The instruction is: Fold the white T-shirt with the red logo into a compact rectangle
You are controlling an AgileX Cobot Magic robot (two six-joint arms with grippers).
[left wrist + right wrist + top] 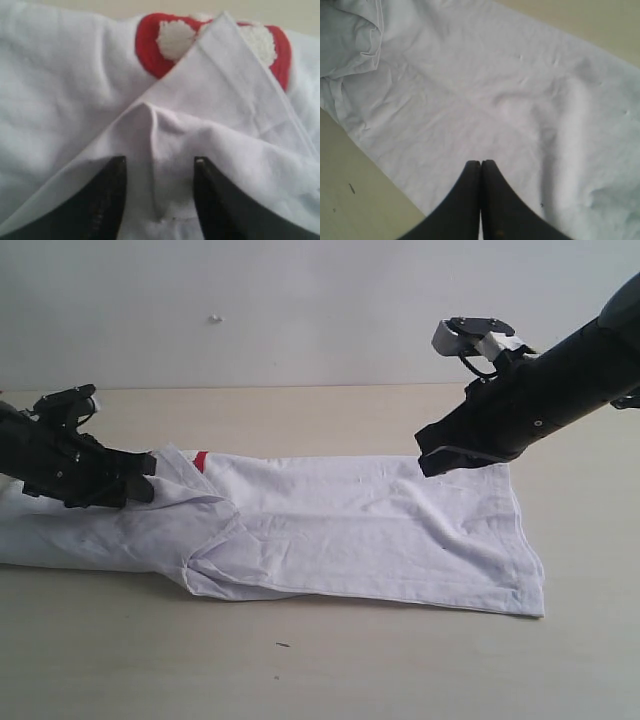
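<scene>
The white T-shirt (360, 530) lies as a long wrinkled band across the table, with a folded flap on its left part. Only a sliver of the red logo (201, 460) peeks out by that flap; up close the red logo (150, 45) shows fluffy white letters, partly covered by a folded hem. My left gripper (145, 485) rests low on the shirt's left part. In its wrist view the left gripper (159, 162) is open, jaws apart, with a raised ridge of cloth (150, 125) between them. My right gripper (432, 465) hovers over the shirt's far edge; it (481, 162) is shut and holds nothing.
The tan table (400, 670) extends in front of the shirt, with a small dark speck (283, 645) on it. A pale wall (300, 310) stands behind. The shirt's left end runs out of the exterior view under the left arm.
</scene>
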